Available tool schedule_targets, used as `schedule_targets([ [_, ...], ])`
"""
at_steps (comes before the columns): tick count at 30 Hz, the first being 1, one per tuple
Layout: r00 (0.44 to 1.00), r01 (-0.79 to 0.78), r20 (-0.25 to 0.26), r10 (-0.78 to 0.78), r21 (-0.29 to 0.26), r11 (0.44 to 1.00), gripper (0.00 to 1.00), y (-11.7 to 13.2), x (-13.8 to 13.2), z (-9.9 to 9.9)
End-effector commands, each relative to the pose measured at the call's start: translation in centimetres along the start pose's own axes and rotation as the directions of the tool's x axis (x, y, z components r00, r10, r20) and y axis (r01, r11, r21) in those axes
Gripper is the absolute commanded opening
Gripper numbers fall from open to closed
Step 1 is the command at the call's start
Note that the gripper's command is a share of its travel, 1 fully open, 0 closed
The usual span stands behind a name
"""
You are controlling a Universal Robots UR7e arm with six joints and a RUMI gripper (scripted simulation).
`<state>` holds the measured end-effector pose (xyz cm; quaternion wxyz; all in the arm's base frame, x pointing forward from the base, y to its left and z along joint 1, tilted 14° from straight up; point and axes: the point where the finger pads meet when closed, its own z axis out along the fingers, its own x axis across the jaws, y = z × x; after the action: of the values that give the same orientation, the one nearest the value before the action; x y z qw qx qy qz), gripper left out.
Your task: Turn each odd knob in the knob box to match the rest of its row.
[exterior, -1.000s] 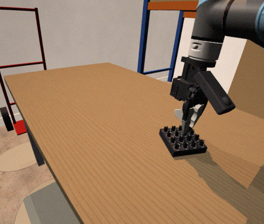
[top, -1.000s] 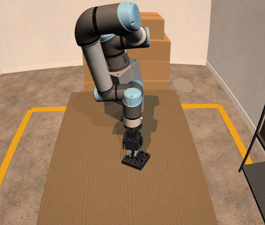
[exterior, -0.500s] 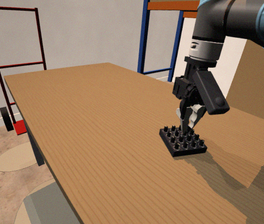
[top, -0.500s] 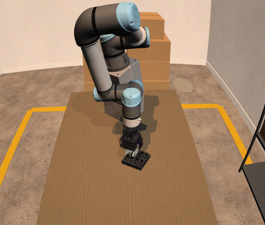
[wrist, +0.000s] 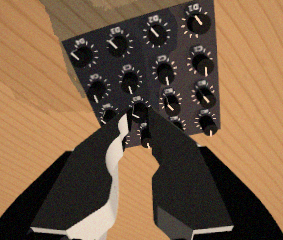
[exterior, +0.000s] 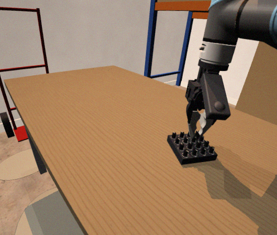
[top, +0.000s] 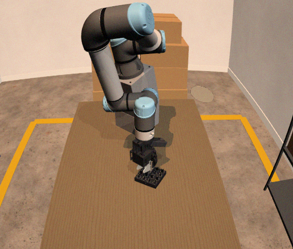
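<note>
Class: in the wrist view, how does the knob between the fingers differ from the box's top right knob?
The gripped knob is clamped by the gripper and mostly hidden; the corner knob stands free, fully visible. Its pale line shows whole, the gripped knob's only partly. Both are black.

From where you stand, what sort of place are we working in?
Likely a warehouse or stockroom: stacked cardboard boxes behind the arm, yellow floor marking around the table, and a red hand truck by the wall.
</note>
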<state>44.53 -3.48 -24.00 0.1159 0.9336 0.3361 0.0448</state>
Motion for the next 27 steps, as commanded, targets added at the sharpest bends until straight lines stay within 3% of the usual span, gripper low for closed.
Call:
schedule_targets([
  [1,0.996,-0.084,0.001,0.084,-0.002,0.996,0.04,0.03,0.07,-0.03],
  [11,0.974,-0.226,0.001,0.226,-0.002,0.974,0.04,0.04,0.14,-0.03],
  [27,0.957,-0.289,0.001,0.289,-0.002,0.957,0.04,0.05,0.17,-0.03],
])
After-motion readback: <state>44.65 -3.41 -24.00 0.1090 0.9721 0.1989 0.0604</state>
